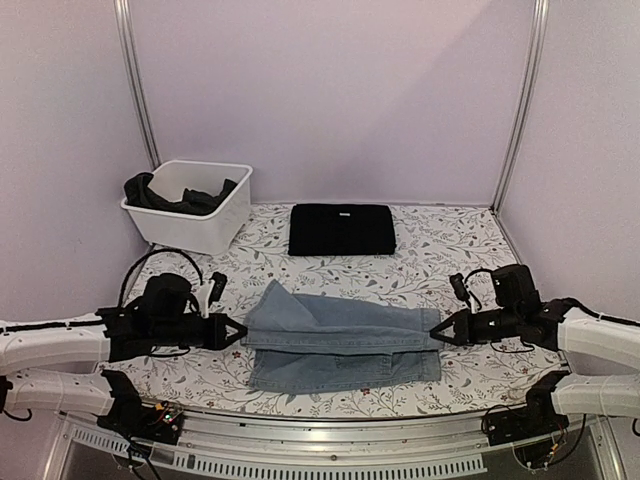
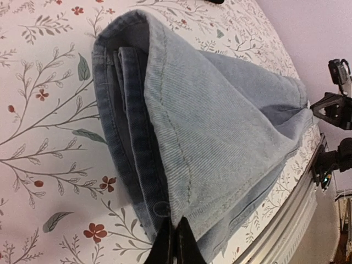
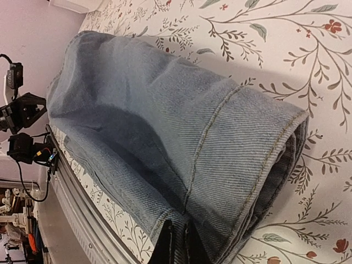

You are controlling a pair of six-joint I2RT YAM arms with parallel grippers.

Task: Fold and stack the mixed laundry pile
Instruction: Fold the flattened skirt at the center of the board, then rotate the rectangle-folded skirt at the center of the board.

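Light blue denim jeans [image 1: 340, 342] lie folded lengthwise on the floral table near the front edge. My left gripper [image 1: 236, 332] is shut on their left end; the wrist view shows the black fingertips [image 2: 176, 246] pinching the denim [image 2: 220, 121]. My right gripper [image 1: 440, 331] is shut on their right end, with its fingertips [image 3: 177, 247] clamped on the denim edge [image 3: 181, 137]. The upper layer is lifted between the two grippers. A folded black cloth piece [image 1: 342, 229] lies flat at the back centre. Dark clothes [image 1: 180, 197] sit in the white bin.
The white plastic bin [image 1: 220, 222] stands at the back left. The table's metal front rail [image 1: 330, 440] runs just below the jeans. Purple walls and two metal posts enclose the back and sides.
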